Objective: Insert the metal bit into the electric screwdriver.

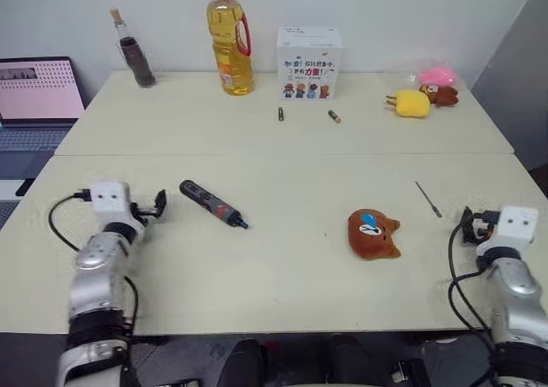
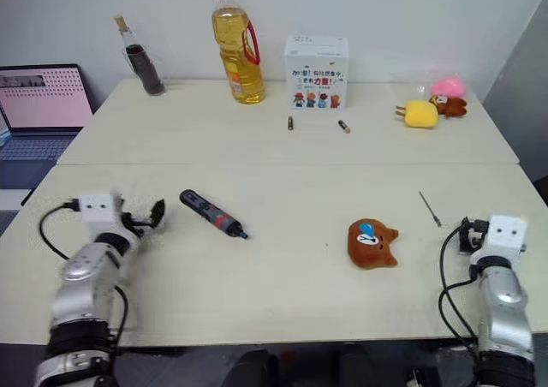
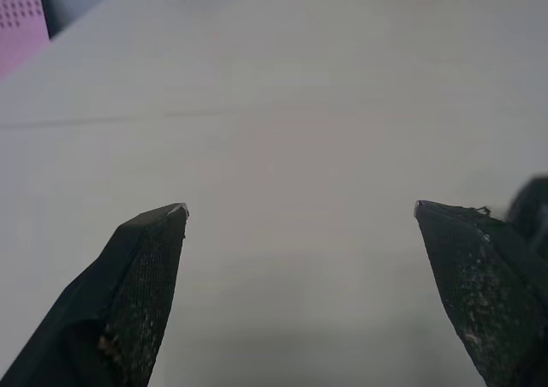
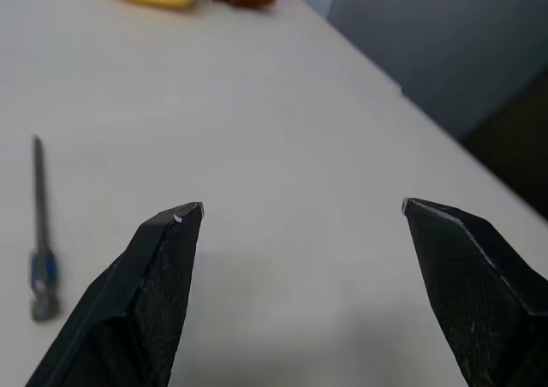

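The electric screwdriver, dark with a red middle and a blue tip, lies slanted on the near table, left of centre. My left gripper hovers just to its left, open and empty, its fingers spread wide over bare tabletop. The metal bit, a thin grey rod, lies near the right side of the table. It also appears in the right wrist view, where the bit has a blue band near one end. My right gripper sits beside it toward the table edge, open and empty.
A brown plush toy lies between screwdriver and bit. On the far table stand an oil bottle, a dark-liquid bottle, a white box, two short cylinders and yellow and pink toys. A laptop sits far left.
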Robot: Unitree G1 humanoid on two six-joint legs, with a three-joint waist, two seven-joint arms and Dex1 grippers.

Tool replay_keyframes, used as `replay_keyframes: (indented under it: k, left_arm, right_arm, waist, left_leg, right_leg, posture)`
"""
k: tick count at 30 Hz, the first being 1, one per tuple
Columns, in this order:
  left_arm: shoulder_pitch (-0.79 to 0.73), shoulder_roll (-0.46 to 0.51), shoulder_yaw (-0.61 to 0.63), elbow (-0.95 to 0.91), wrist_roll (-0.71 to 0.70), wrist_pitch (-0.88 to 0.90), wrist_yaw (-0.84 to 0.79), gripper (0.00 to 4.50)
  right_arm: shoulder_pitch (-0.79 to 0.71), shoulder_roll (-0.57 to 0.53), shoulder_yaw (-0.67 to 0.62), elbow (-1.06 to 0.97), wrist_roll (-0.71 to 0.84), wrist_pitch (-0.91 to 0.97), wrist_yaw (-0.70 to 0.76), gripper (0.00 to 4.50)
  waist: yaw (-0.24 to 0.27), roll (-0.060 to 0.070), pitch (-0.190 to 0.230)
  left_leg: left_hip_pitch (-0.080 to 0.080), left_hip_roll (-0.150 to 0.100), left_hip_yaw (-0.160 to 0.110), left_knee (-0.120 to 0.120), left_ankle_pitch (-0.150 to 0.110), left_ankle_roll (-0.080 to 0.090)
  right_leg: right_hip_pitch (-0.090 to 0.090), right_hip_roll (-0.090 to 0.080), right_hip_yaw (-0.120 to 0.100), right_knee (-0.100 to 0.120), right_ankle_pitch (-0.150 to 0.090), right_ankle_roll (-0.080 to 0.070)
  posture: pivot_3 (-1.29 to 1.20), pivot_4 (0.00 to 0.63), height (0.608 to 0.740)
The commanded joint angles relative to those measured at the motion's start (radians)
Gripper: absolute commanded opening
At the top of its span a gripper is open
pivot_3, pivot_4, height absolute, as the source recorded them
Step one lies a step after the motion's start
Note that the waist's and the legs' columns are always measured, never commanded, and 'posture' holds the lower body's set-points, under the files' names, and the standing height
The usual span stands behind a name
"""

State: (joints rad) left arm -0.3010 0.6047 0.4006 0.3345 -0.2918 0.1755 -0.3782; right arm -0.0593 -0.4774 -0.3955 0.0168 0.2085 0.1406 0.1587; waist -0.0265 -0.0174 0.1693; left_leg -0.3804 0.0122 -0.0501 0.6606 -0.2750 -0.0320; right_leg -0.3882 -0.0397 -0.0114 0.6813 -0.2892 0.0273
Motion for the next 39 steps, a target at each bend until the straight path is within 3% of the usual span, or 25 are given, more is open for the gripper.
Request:
replay_keyframes:
  k: [1, 4, 8, 12, 15, 18, 24, 30, 34, 39]
  left_arm:
    - [-0.043, 0.097, 0.006, -0.076, -0.072, 0.066, -0.155, 4.45]
    - [-0.086, 0.209, -0.106, -0.238, -0.161, 0.198, -0.407, 4.45]
    - [-0.139, 0.232, -0.225, -0.394, -0.248, 0.333, -0.548, 4.45]
    - [-0.167, 0.27, -0.39, -0.515, -0.232, 0.332, -0.74, 4.45]
    - [-0.203, 0.276, -0.487, -0.569, -0.21, 0.312, -0.843, 4.45]
    - [-0.242, 0.248, -0.563, -0.577, -0.164, 0.251, -0.9, 4.45]
    - [-0.267, 0.204, -0.602, -0.562, -0.142, 0.21, -0.945, 4.45]
    - [-0.273, 0.186, -0.594, -0.538, -0.127, 0.195, -0.955, 4.45]
    - [-0.279, 0.175, -0.59, -0.533, -0.128, 0.199, -0.949, 4.45]
    - [-0.283, 0.163, -0.584, -0.537, -0.132, 0.21, -0.937, 4.45]
  right_arm:
    - [0.013, -0.09, 0.003, -0.144, 0.104, 0.06, 0.186, 3.92]
    - [0.052, -0.236, 0.068, -0.293, 0.243, 0.167, 0.462, 3.92]
    - [0.105, -0.377, 0.148, -0.382, 0.293, 0.222, 0.683, 3.92]
    - [0.091, -0.436, 0.198, -0.426, 0.35, 0.288, 0.788, 3.92]
    - [0.066, -0.452, 0.269, -0.425, 0.3, 0.27, 0.831, 3.92]
    - [0.019, -0.447, 0.36, -0.395, 0.215, 0.23, 0.844, 3.92]
    - [-0.032, -0.399, 0.474, -0.337, 0.081, 0.145, 0.828, 3.92]
    - [-0.028, -0.41, 0.602, -0.196, -0.179, -0.11, 0.806, 3.92]
    - [-0.079, -0.394, 0.675, -0.057, -0.416, -0.275, 0.672, 3.92]
    - [-0.12, -0.345, 0.66, 0.021, -0.472, -0.321, 0.563, 3.92]
  waist:
    - [0.0, 0.0, 0.0]
    - [0.002, 0.0, 0.003]
    - [0.01, 0.0, 0.003]
    - [0.008, 0.0, 0.003]
    - [0.001, -0.002, 0.005]
    - [0.0, -0.002, 0.006]
    - [0.001, -0.004, 0.007]
    - [0.001, -0.004, 0.008]
    - [-0.001, -0.007, 0.006]
    - [-0.001, -0.014, 0.002]
  left_leg:
    - [0.0, 0.0, 0.0, 0.0, 0.0, 0.0]
    - [-0.001, 0.0, 0.0, 0.0, 0.0, 0.0]
    - [0.0, 0.0, -0.001, 0.001, 0.0, 0.0]
    - [0.0, -0.001, 0.0, 0.001, 0.0, 0.0]
    - [0.0, -0.001, 0.0, 0.001, 0.0, 0.0]
    - [0.0, -0.001, 0.0, 0.001, 0.0, 0.0]
    - [-0.001, -0.001, 0.001, 0.001, 0.0, 0.0]
    - [-0.001, -0.001, 0.001, 0.002, 0.0, 0.0]
    - [0.001, -0.001, 0.001, 0.002, 0.0, 0.0]
    - [0.007, 0.001, 0.001, 0.002, 0.0, 0.0]
  right_leg:
    - [0.0, 0.0, 0.0, 0.0, 0.0, 0.0]
    - [0.0, 0.0, 0.0, -0.001, 0.0, 0.0]
    - [0.002, 0.0, -0.001, -0.002, 0.0, 0.0]
    - [0.002, 0.0, 0.0, -0.002, 0.0, 0.0]
    - [0.001, 0.003, 0.0, -0.002, 0.0, 0.0]
    - [0.001, 0.005, 0.0, -0.002, 0.0, 0.0]
    - [0.0, 0.005, 0.0, -0.002, 0.0, -0.001]
    - [0.0, 0.005, 0.0, -0.002, 0.0, -0.001]
    - [0.001, 0.005, 0.0, -0.001, 0.0, -0.001]
    - [0.007, 0.007, 0.0, -0.002, 0.001, -0.002]
  posture:
    - [0.0, 0.15, 0.74]
    - [0.0, 0.15, 0.74]
    - [0.0, 0.15, 0.74]
    - [0.0, 0.15, 0.74]
    - [0.0, 0.15, 0.74]
    - [0.0, 0.15, 0.74]
    - [0.0, 0.15, 0.74]
    - [0.0, 0.15, 0.74]
    - [0.0, 0.15, 0.74]
    - [0.0, 0.15, 0.74]
